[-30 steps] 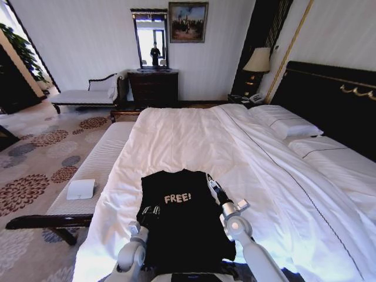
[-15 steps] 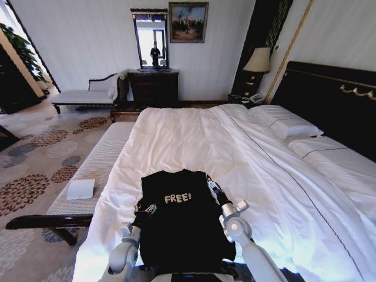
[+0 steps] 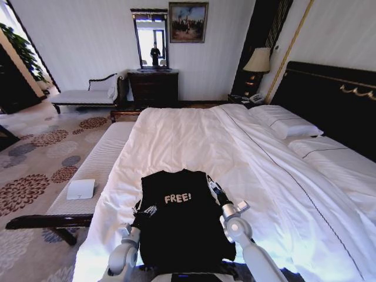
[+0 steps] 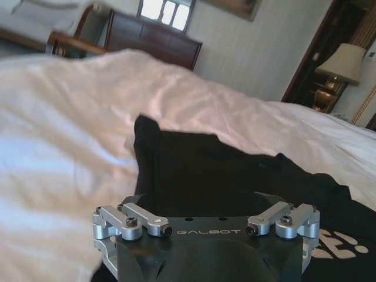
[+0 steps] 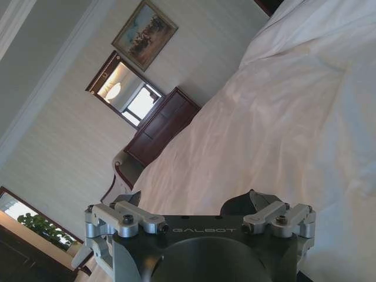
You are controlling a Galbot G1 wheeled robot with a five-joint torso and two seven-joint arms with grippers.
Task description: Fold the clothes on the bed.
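My left gripper (image 3: 144, 210) sits at the near left edge of the black T-shirt (image 3: 179, 220), low over the fabric by its left side. Its fingers are wide open; the wrist view shows the linkage mounts (image 4: 144, 220) above the dark cloth. My right gripper (image 3: 211, 185) is at the shirt's right edge, up by the shoulder, arm stretched forward along that side. Its fingers are also wide open.

The T-shirt lies spread on the near end of the bed (image 3: 264, 176), collar toward the far side, with the white "FREE!" lettering (image 3: 177, 198) on the chest facing up. In the left wrist view a sleeve corner (image 4: 143, 126) pokes out over the white duvet (image 4: 53, 141).

Left of the bed runs a pale striped bench (image 3: 94, 170) with a small white object (image 3: 80, 189) on it. Farther off, white pillows (image 3: 288, 126) rest against the dark headboard (image 3: 329, 100) on the right, a lamp (image 3: 257, 60) stands beyond them, and a dark dresser (image 3: 153, 87) with a mirror (image 3: 150, 40) stands at the far wall.
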